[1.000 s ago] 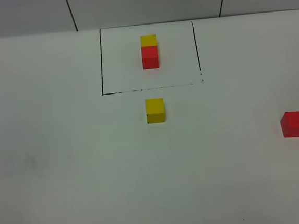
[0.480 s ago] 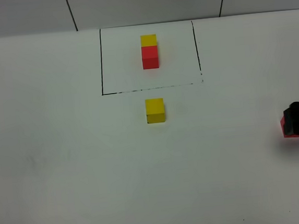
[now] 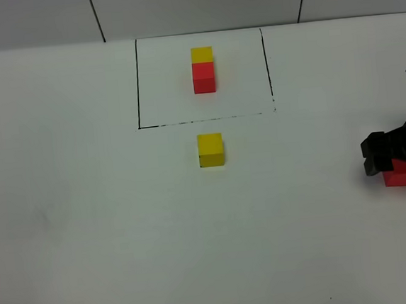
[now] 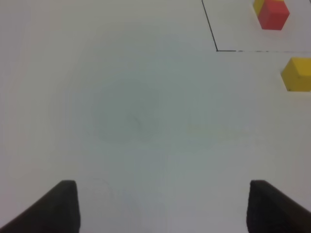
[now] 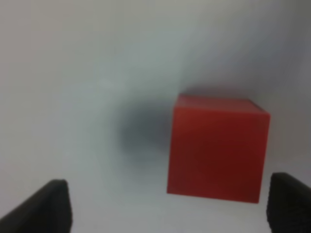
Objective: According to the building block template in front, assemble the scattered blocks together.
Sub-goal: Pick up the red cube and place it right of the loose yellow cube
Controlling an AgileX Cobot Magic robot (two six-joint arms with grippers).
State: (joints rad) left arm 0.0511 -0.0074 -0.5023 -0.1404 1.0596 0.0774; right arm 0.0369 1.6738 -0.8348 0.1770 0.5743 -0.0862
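**White desk, right hand poised over the red cube**

The desk (image 3: 90, 240) is plain white and runs back to a pale panelled wall (image 3: 197, 3). On the left, the left hand (image 4: 167, 206) shows only in its own wrist view. Its two dark fingertips stand wide apart over bare desk and hold nothing, and the high camera does not catch it.

In the middle, the building block template (image 3: 203, 70) has yellow behind red, the two touching, inside the black outline (image 3: 137, 86). Just in front of the outline's near line sits the loose yellow cube (image 3: 211, 150).

Far right, well apart from the yellow cube, lies the loose red cube (image 3: 401, 176). The right hand (image 3: 395, 158) is above it and hides its upper part from the high camera. In the wrist view this hand is spread wide and empty. The red cube rests on the desk within the width of the gap, off-centre and nearer one finger.

The right arm is plainly the nearer one. Being a cube, the block has no long axis to line up with. Whether the fingers are down at cube height I cannot tell. The wrist picture is blurred, and the frame edge cuts off the arm.
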